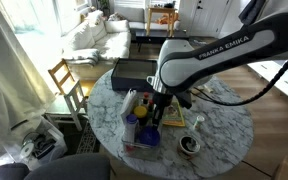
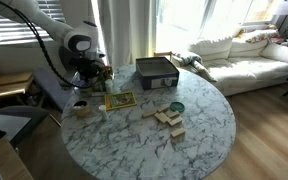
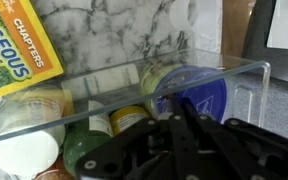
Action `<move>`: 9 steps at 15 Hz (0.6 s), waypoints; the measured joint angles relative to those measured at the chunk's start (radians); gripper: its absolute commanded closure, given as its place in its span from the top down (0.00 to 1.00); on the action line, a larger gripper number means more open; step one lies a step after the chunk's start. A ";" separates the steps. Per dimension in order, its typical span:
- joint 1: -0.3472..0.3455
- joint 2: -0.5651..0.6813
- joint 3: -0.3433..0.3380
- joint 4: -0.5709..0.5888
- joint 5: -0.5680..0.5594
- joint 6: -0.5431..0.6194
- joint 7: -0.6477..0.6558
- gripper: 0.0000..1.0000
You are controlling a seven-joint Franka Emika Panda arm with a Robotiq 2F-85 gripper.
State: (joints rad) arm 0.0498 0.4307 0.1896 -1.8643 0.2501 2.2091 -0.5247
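Fingers (image 3: 189, 128) sat low inside clear bin (image 3: 134, 72) near table (image 1: 224, 125) edge | spread: nearly closed, hold: cannot tell | risk: snagging the wall could drag bin off.

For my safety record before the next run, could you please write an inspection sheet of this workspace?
Surface: round marble-pattern table.
Job's things: clear plastic bin holding jars, among them a blue lid and a yellow lid.
Clutter: yellow book beside the bin, wooden blocks, green bowl, dark box.
Grippers: gripper hangs low over the bin's jars; the jaws are nearly closed; whether they hold anything cannot be told.
Cables: a thin dark line beside the arm, perhaps a cable.
Surroundings: white couch, wooden chair, bright windows.
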 measured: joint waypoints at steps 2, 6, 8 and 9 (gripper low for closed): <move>0.003 0.008 0.000 0.000 -0.013 0.000 0.012 0.01; 0.006 0.016 0.000 0.000 -0.042 0.000 0.042 0.19; 0.007 0.016 0.000 0.000 -0.051 0.000 0.053 0.03; 0.007 0.016 0.000 0.001 -0.060 -0.004 0.055 0.01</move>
State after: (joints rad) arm 0.0568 0.4463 0.1893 -1.8635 0.1903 2.2055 -0.4696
